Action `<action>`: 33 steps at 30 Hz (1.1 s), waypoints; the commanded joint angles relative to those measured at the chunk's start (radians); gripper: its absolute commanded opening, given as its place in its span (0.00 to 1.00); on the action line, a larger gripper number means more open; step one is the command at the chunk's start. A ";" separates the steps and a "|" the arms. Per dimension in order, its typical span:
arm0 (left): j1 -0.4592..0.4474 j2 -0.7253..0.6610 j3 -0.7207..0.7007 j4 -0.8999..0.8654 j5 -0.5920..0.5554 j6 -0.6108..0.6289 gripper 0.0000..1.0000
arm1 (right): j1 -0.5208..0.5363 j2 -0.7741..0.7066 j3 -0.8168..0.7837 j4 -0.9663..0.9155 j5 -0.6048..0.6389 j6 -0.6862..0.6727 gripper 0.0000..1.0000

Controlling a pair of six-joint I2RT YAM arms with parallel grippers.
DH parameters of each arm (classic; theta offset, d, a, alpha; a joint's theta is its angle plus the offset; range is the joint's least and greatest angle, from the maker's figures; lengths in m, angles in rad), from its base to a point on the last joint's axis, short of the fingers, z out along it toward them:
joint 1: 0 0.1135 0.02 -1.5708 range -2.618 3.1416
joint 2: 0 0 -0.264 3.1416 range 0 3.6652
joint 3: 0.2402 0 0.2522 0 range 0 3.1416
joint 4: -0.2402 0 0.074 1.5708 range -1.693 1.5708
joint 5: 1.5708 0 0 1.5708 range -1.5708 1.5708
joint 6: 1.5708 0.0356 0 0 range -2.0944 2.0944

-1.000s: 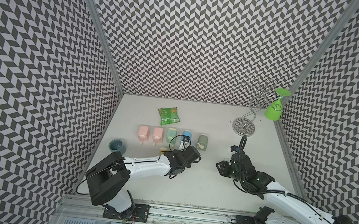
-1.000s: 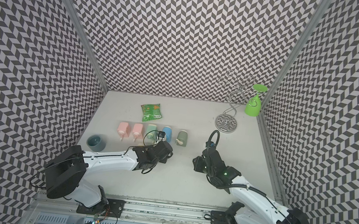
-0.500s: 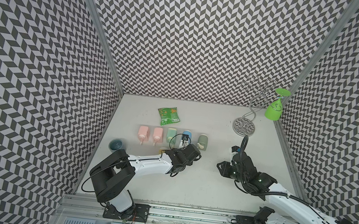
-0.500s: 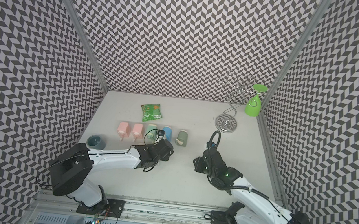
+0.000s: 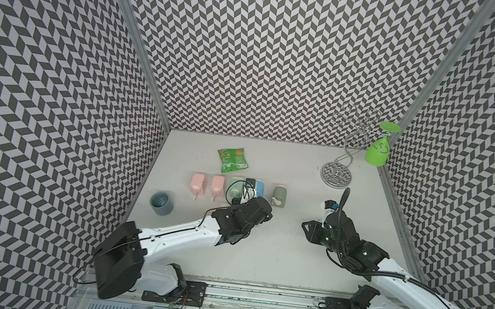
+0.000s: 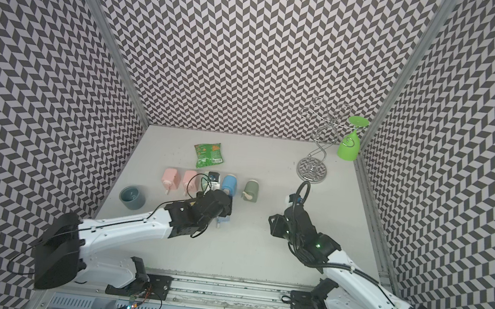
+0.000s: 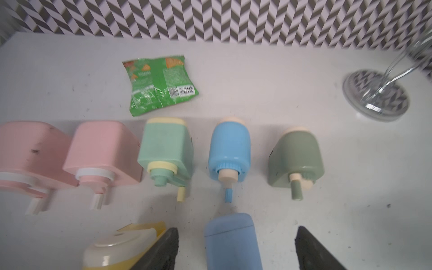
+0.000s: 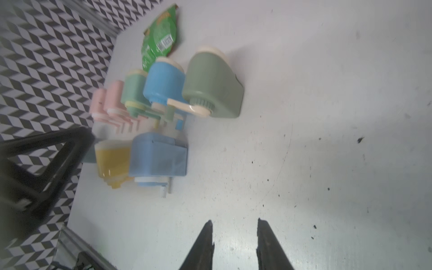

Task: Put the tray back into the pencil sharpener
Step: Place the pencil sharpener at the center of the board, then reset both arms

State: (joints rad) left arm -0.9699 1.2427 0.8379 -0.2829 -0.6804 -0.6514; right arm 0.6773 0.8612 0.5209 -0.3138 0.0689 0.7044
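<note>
While left pincer (image 7: 236, 229) gapes astride nearer blue sharpener (image 7: 231, 245), right pincer (image 8: 235, 221) parted above open tabletop (image 8: 327, 140)

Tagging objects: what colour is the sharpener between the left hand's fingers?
Light blue sharpener, best in left wrist view.

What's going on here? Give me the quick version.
The left hand stands open around a loose blue pencil sharpener that rests on the table, its fingers clear of it on both sides. A yellow sharpener lies right beside it, and five more sharpeners sit in a row behind. The right hand hangs open and empty over bare table. Whether the blue one's tray is fully in cannot be told.
</note>
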 commanded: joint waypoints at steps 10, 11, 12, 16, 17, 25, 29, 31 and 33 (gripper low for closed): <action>0.416 -0.621 -0.456 0.350 0.044 0.452 1.00 | -0.355 -0.061 -0.065 0.317 0.324 -0.317 0.42; 0.485 -0.627 -0.479 0.383 0.089 0.478 1.00 | -0.382 -0.046 -0.098 0.400 0.369 -0.346 0.45; 0.548 -0.624 -0.501 0.425 0.132 0.506 0.99 | -0.404 -0.031 -0.132 0.496 0.414 -0.375 0.49; 0.719 -0.582 -0.573 0.619 0.284 0.608 0.99 | -0.489 0.093 -0.251 0.873 0.397 -0.523 0.59; 0.758 -0.562 -0.590 0.672 0.315 0.618 1.00 | -0.507 0.144 -0.263 0.949 0.367 -0.551 0.61; 0.908 -0.356 -0.700 1.070 0.454 0.656 0.99 | -0.558 0.480 -0.221 1.209 0.159 -0.657 0.82; 0.921 -0.229 -0.708 1.226 0.507 0.668 1.00 | -0.583 0.522 -0.239 1.368 0.110 -0.706 0.86; 0.928 -0.172 -0.716 1.305 0.515 0.669 1.00 | -0.616 0.564 -0.253 1.451 0.063 -0.709 0.87; 0.943 -0.101 -0.720 1.399 0.541 0.662 1.00 | -0.662 0.686 -0.306 1.662 -0.010 -0.680 0.85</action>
State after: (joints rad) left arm -0.0437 1.0821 0.1318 0.9012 -0.2024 -0.0010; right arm 0.0589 1.4372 0.2749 0.9955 0.1612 0.0418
